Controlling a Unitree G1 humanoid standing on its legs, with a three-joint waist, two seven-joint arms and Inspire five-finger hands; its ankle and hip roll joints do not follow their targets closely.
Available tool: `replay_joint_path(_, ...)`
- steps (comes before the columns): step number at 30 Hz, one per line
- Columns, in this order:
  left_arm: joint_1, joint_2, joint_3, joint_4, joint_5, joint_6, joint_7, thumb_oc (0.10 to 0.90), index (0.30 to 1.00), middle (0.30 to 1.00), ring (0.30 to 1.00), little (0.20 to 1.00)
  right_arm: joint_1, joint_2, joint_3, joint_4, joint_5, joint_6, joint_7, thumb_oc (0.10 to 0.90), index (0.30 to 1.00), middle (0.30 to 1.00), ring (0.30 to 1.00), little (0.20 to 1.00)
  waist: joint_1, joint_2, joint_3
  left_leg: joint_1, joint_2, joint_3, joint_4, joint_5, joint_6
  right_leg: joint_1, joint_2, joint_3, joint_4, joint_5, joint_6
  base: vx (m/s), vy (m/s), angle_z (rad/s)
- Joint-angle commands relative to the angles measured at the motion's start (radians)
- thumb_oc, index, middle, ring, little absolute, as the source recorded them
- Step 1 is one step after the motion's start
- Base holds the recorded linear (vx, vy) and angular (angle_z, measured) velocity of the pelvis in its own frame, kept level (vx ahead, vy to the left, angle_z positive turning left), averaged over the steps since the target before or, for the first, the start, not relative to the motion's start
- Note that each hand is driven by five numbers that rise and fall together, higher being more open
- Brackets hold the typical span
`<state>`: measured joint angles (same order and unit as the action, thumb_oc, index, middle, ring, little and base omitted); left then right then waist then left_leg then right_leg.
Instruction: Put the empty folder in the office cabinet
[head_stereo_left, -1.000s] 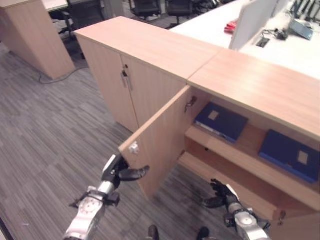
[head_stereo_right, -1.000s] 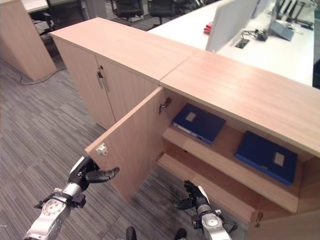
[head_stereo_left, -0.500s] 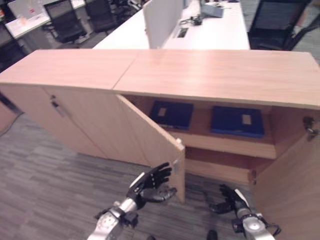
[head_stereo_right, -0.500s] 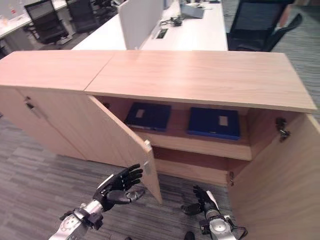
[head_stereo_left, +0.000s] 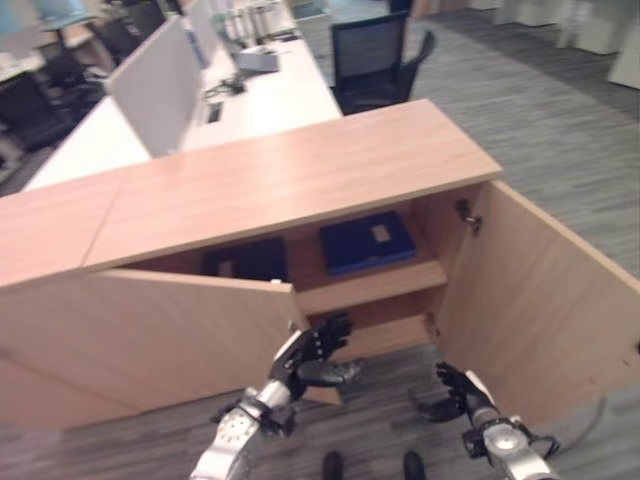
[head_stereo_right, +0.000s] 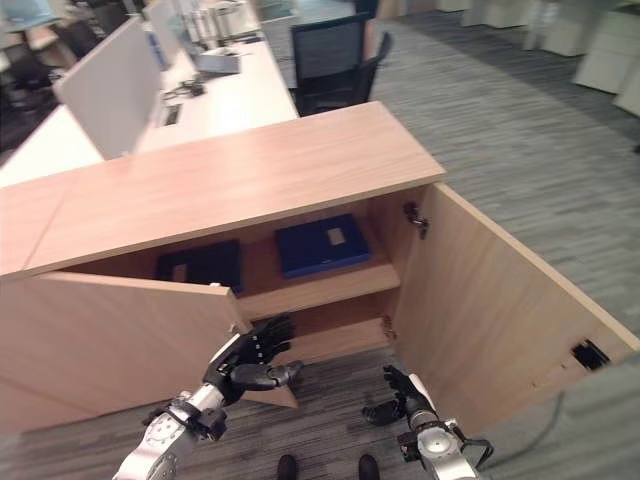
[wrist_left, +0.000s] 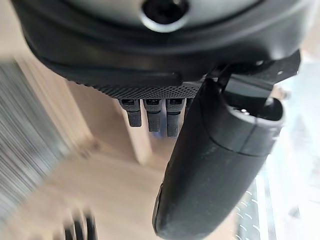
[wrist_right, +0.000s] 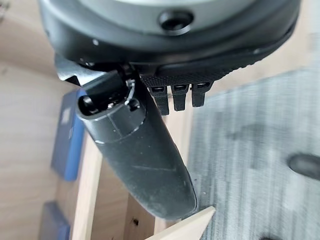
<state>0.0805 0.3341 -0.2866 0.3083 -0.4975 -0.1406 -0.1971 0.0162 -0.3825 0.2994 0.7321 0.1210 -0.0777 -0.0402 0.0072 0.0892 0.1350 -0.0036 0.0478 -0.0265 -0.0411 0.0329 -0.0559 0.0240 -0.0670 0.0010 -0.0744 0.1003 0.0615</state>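
Both robot hands hang low in front of the open office cabinet (head_stereo_left: 300, 170), and neither holds anything. The left robot hand (head_stereo_left: 312, 357) has its fingers spread and nearly straight, thumb out to the side, just beside the free edge of the left door (head_stereo_left: 150, 330), which stands swung out toward the camera; whether the fingertips touch the door edge cannot be told. The right robot hand (head_stereo_left: 458, 392) is lower down over the grey carpet (head_stereo_left: 560, 130), fingers loosely relaxed and open, near the foot of the right door (head_stereo_left: 540, 300), which is swung wide. Inside the cabinet, on the upper shelf (head_stereo_left: 370, 285), a blue folder (head_stereo_left: 366, 241) lies flat on the right part, and a darker folder (head_stereo_left: 245, 260) lies flat to its left, partly shaded under the cabinet top. The two folders are apart from each other and well clear of both hands. Behind the cabinet stands a white bench (head_stereo_left: 200, 110) with a grey divider panel (head_stereo_left: 155, 85) and an office chair (head_stereo_left: 375, 60) at its end.
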Motion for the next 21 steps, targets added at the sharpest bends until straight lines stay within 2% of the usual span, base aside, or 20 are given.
replay_joint_path(1, -0.081, 0.022, 0.103, -0.025, 0.005, -0.136, 0.073, 0.800, 0.900, 0.900, 0.900, 0.900, -0.036, 0.002, -0.040, -0.112, 0.019, -0.075, 0.023, 0.800, 0.900, 0.900, 0.900, 0.900, 0.026, -0.030, -0.025, 0.020, 0.025, -0.011, 0.041, -0.019, -0.054, 0.135, -0.007, -0.050, -0.009, -0.175, 0.044, 0.13, 0.106, -0.12)
replay_joint_path(3, -0.143, 0.056, 0.175, 0.123, 0.034, -0.142, 0.131, 0.800, 0.900, 0.900, 0.900, 0.900, 0.009, -0.003, -0.071, -0.142, 0.038, -0.080, 0.039, 0.800, 0.900, 0.900, 0.900, 0.900, -0.011, -0.043, -0.056, 0.079, 0.025, 0.025, -0.025, -0.016, -0.043, 0.130, -0.012, -0.039, -0.008, -0.167, 0.058, 0.15, 0.151, -0.03)
replay_joint_path(5, -0.161, 0.070, 0.186, 0.159, 0.041, -0.141, 0.140, 0.800, 0.900, 0.900, 0.900, 0.900, 0.016, -0.005, -0.077, -0.145, 0.042, -0.080, 0.041, 0.800, 0.900, 0.900, 0.900, 0.900, -0.017, -0.047, -0.063, 0.085, 0.023, 0.038, -0.034, -0.019, -0.039, 0.128, -0.016, -0.034, -0.008, -0.164, 0.063, 0.08, 0.114, -0.18)
replay_joint_path(7, -0.218, 0.134, 0.215, 0.251, 0.065, -0.140, 0.158, 0.800, 0.900, 0.900, 0.900, 0.900, 0.036, -0.010, -0.094, -0.137, 0.044, -0.082, 0.046, 0.800, 0.900, 0.900, 0.900, 0.900, -0.036, -0.054, -0.079, 0.093, 0.016, 0.057, -0.046, -0.028, -0.031, 0.120, -0.023, -0.023, -0.003, -0.159, 0.077, 0.10, 0.168, -0.23)
replay_joint_path(9, -0.236, 0.158, 0.220, 0.273, 0.073, -0.139, 0.158, 0.800, 0.900, 0.900, 0.900, 0.900, 0.040, -0.012, -0.099, -0.135, 0.045, -0.082, 0.049, 0.800, 0.900, 0.900, 0.900, 0.900, -0.041, -0.058, -0.083, 0.092, 0.012, 0.060, -0.046, -0.032, -0.029, 0.119, -0.028, -0.020, -0.001, -0.158, 0.082, 0.07, 0.119, -0.07)
replay_joint_path(14, -0.366, 0.321, 0.246, 0.466, 0.108, -0.127, 0.157, 0.800, 0.900, 0.900, 0.900, 0.900, 0.068, -0.023, -0.120, -0.128, 0.071, -0.089, 0.065, 0.800, 0.900, 0.900, 0.900, 0.900, -0.074, -0.071, -0.099, 0.096, -0.007, 0.068, -0.046, -0.054, -0.014, 0.104, -0.054, -0.003, 0.016, -0.153, 0.110, 0.06, 0.157, 0.02)
replay_joint_path(16, -0.387, 0.341, 0.246, 0.498, 0.109, -0.126, 0.155, 0.800, 0.900, 0.900, 0.900, 0.900, 0.070, -0.023, -0.117, -0.126, 0.073, -0.091, 0.069, 0.800, 0.900, 0.900, 0.900, 0.900, -0.078, -0.073, -0.100, 0.096, -0.009, 0.070, -0.046, -0.058, -0.011, 0.100, -0.057, 0.000, 0.018, -0.151, 0.113, 0.02, 0.107, -0.01)
replay_joint_path(17, -0.432, 0.385, 0.247, 0.542, 0.121, -0.127, 0.160, 0.800, 0.900, 0.900, 0.900, 0.900, 0.068, -0.023, -0.112, -0.117, 0.077, -0.093, 0.070, 0.800, 0.900, 0.900, 0.900, 0.900, -0.084, -0.078, -0.103, 0.097, -0.013, 0.077, -0.046, -0.064, -0.006, 0.091, -0.064, 0.010, 0.023, -0.146, 0.121, 0.01, 0.094, -0.03)
replay_joint_path(21, -0.480, 0.431, 0.243, 0.578, 0.154, -0.128, 0.167, 0.800, 0.900, 0.900, 0.900, 0.900, 0.065, -0.014, -0.104, -0.111, 0.081, -0.096, 0.073, 0.800, 0.900, 0.900, 0.900, 0.900, -0.087, -0.085, -0.105, 0.101, -0.018, 0.088, -0.046, -0.074, 0.002, 0.074, -0.071, 0.018, 0.037, -0.139, 0.133, 0.01, 0.089, -0.08)
